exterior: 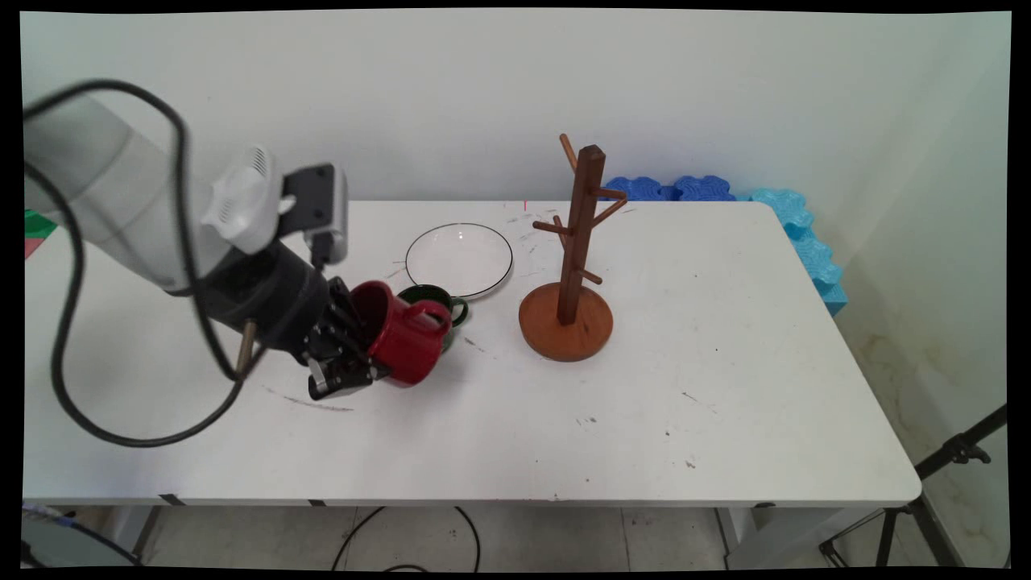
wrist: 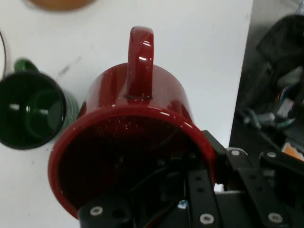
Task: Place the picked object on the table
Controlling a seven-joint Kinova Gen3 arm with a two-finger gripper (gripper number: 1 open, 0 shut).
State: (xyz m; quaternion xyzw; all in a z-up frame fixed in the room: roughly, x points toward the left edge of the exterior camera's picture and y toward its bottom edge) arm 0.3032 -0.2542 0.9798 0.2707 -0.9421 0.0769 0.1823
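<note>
While pincer (exterior: 358, 358) grips 1 red mug (exterior: 405, 338) by rim, 1 green mug (exterior: 439, 302) behind, 1 plate (exterior: 459, 259), 1 wooden rack (exterior: 573, 258)

The gripper (exterior: 348, 364) reaches low over the table's (exterior: 725, 387) left half, tilted sideways, fingers clamped on a mug's (exterior: 403, 332) rim.
</note>
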